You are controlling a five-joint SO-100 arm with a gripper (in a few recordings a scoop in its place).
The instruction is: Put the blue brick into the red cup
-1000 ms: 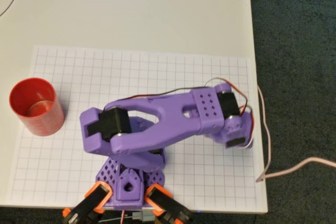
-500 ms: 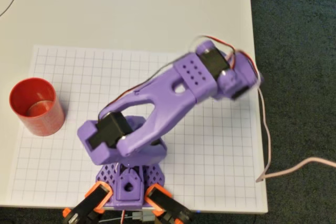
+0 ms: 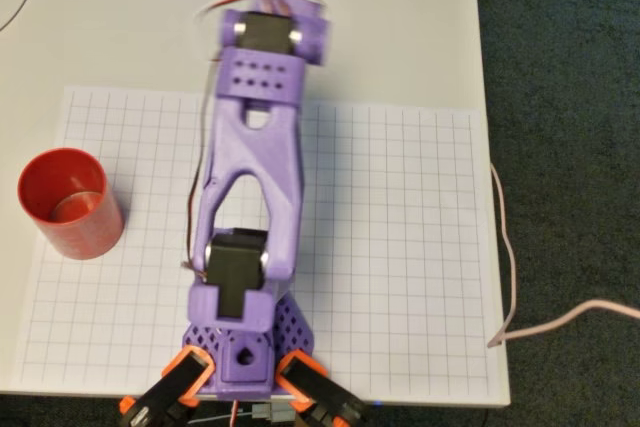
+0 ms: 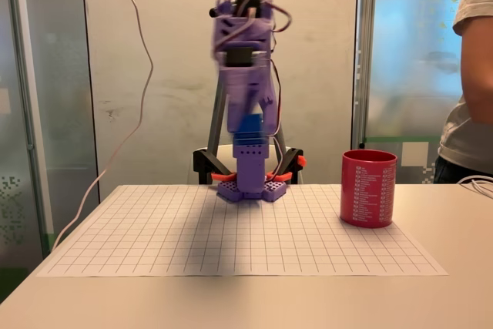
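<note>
A white table (image 3: 120, 27) carries a sheet of grid paper (image 3: 400, 247), seen in the overhead view with its right edge close to the table's right edge; beyond that edge lies dark carpet (image 3: 570, 97). A pale cable (image 3: 510, 277) runs down the table's right side and off across the carpet. In the fixed view the background is a light wall panel (image 4: 154, 52) between glass panes, and a person (image 4: 470, 98) in a light shirt stands at the right edge of the picture behind the table. The purple arm (image 3: 250, 177) is clamped at the near edge of the table by orange clamps (image 3: 180, 372) and, in the overhead view, reaches straight up the picture past the top edge of the grid. The cup (image 3: 68, 203) stands upright on the left part of the grid in the overhead view, well apart from the arm; in the fixed view it stands right of the arm's base. In the fixed view the gripper (image 4: 248, 132) hangs blurred above the grid, in front of the base, with a blue patch at it that appears to be the brick (image 4: 249, 127). It is pinched there as far as the blur allows; the jaw position cannot be told. The brick is raised off the paper and well apart from the cup.
</note>
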